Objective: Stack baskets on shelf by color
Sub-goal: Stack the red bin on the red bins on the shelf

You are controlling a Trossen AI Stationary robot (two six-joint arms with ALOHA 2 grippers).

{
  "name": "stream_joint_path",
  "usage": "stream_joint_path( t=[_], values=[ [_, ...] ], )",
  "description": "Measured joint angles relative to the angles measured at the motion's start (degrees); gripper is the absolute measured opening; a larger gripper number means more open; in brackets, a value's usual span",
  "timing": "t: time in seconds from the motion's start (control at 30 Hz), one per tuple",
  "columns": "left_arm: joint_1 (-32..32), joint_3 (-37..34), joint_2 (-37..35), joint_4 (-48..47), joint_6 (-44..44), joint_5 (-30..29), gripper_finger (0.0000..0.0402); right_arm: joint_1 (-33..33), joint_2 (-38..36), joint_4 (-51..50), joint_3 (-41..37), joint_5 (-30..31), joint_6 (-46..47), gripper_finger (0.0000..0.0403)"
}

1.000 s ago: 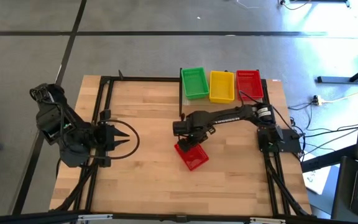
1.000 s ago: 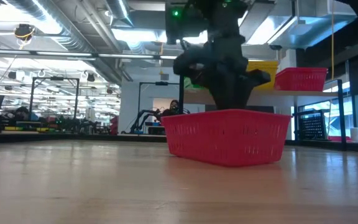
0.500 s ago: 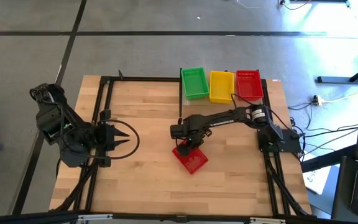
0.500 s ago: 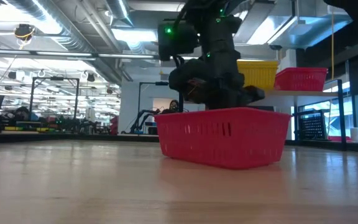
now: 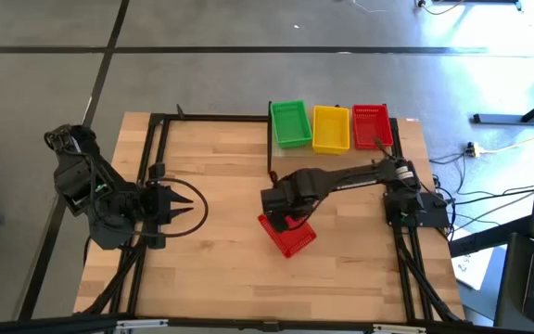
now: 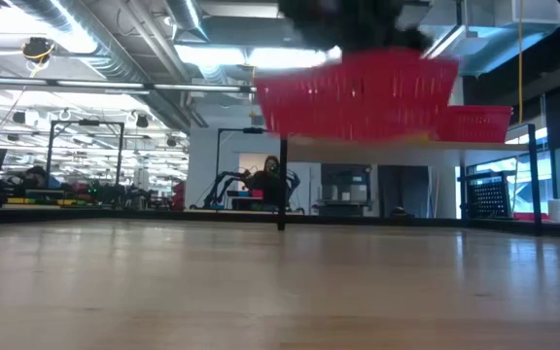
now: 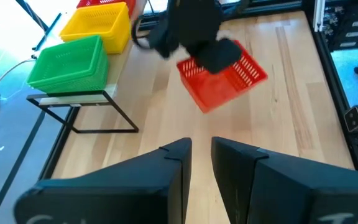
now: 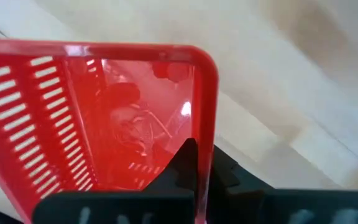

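My right gripper point(image 5: 284, 209) points down over the table's middle, shut on a red basket point(image 5: 288, 237) that hangs high above the tabletop in the low view point(image 6: 358, 92). The pale shelf point(image 7: 73, 96) stands at the table's far edge. A green basket point(image 5: 291, 123), a yellow basket point(image 5: 330, 128) and a red basket point(image 5: 372, 125) rest on it side by side on their bottoms. My left gripper point(image 5: 188, 206) waits open near the table's left side, touching nothing. My right gripper pinches one side wall of the red basket at its rim point(image 8: 204, 127), near a corner. One finger point(image 8: 180, 163) is inside the basket and the other point(image 8: 227, 173) outside. The fingers come from above, pointing down. The basket hangs below them, lifted clear and roughly level.
A thin dark post point(image 6: 281, 180) stands upright at the shelf's left end. Dark frame rails point(image 5: 151, 167) run along the table's left and right sides. Bare wood point(image 5: 221, 167) lies between the two arms.
My right gripper has taken hold of the red basket and gone up with it. The basket stood on the table a second ago; now it hangs clear of the table, high in the low view, and a little nearer the table's right edge.
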Motion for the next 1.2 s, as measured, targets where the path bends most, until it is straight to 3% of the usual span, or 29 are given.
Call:
stream_joint_path(
  t=[0.1, 0.47, 0.63, 0.9, 1.03, 1.2],
  values=[
    [0.0, 0.0, 0.0, 0.08, -0.14, -0.58, 0.0055, 1.77, -0.58, -7.3, 6.24, 3.85, 4.91, 0.0001],
    [0.07, 0.0, 0.0, 0.11, -0.14, -0.62, 0.0055, 4.94, -4.79, -6.68, 18.82, 14.04, 8.51, 0.0],
    [0.07, 0.0, 0.0, 0.1, -0.16, -0.63, 0.0055, 4.88, -10.31, -7.0, 18.81, 17.28, 8.33, 0.0],
    [2.51, 0.0, 0.0, 0.09, 1.37, -0.59, 0.0055, 2.87, -22.3, -6.73, 18.33, 27.75, 3.66, 0.0],
    [7.12, 0.0, 0.0, 0.15, 3.19, -0.58, 0.0055, -1.43, -29.66, -6.81, 15.21, 30.85, -1.47, 0.0],
    [14.48, 0.0, 0.0, 2.47, 4.93, -0.5, 0.0055, -11.78, -39.76, -6.86, 7.5, 31.32, -6.91, 0.0]
  ],
)
